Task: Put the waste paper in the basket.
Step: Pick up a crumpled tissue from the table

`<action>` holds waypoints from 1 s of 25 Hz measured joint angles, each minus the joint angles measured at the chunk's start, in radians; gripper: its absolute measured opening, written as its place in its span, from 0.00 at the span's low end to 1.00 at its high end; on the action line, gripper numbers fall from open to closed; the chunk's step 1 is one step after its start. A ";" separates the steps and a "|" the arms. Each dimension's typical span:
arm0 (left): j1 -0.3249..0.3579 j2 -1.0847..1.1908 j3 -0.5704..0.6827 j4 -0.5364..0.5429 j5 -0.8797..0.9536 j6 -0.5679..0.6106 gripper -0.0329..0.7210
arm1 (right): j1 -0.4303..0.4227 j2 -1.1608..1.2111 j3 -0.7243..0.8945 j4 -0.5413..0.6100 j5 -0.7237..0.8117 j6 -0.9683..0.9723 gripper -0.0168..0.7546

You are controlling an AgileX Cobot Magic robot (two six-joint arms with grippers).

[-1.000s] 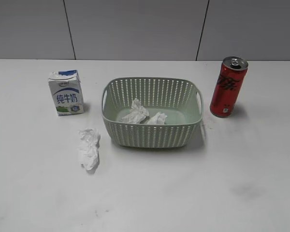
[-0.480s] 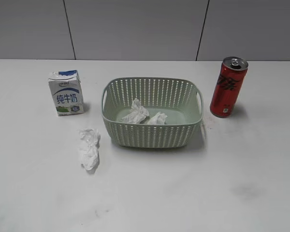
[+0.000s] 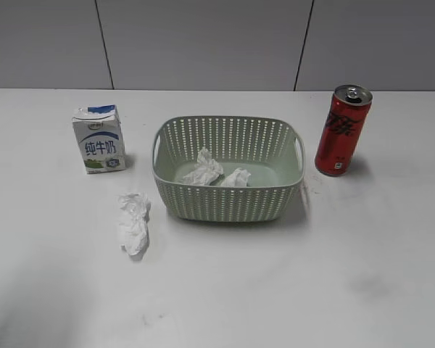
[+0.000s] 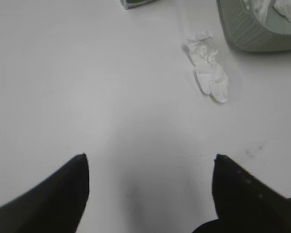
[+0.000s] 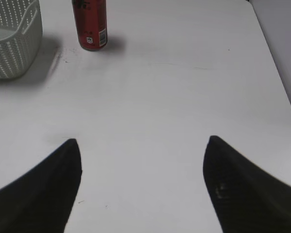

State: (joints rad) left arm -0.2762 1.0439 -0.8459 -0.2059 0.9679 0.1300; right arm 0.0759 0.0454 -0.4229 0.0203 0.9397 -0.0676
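The left end effector (image 4: 148,167) is held spread wide and empty above the bare white counter (image 4: 87,87), and the right end effector (image 5: 141,150) is likewise parted with nothing between its fingers. From the left end effector the one crumpled white tissue wad (image 4: 208,68) left outside is found ahead and to the right, just beside the front left corner of the pale green slotted plastic basket (image 4: 257,34); its long axis runs roughly parallel to the basket's left wall. The left arm is judged the nearer, since no loose paper is shown in the right wrist view. Two more wads (image 3: 217,172) are seen already lying in the basket. In the exterior view neither end effector can be made out, and the basket is cut off in both wrist views.
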 joint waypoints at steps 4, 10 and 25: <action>-0.111 0.267 -0.129 0.018 -0.006 0.002 0.82 | 0.000 -0.002 0.000 0.000 0.000 -0.001 0.79; -0.200 0.589 -0.282 0.021 -0.016 -0.013 0.82 | 0.000 -0.049 0.001 -0.004 0.001 0.001 0.79; -0.359 0.921 -0.390 0.141 -0.092 -0.196 0.82 | 0.000 -0.050 0.003 -0.010 0.003 0.004 0.79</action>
State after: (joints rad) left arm -0.6353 1.9647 -1.2357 -0.0652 0.8760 -0.0660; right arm 0.0759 -0.0047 -0.4197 0.0103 0.9429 -0.0633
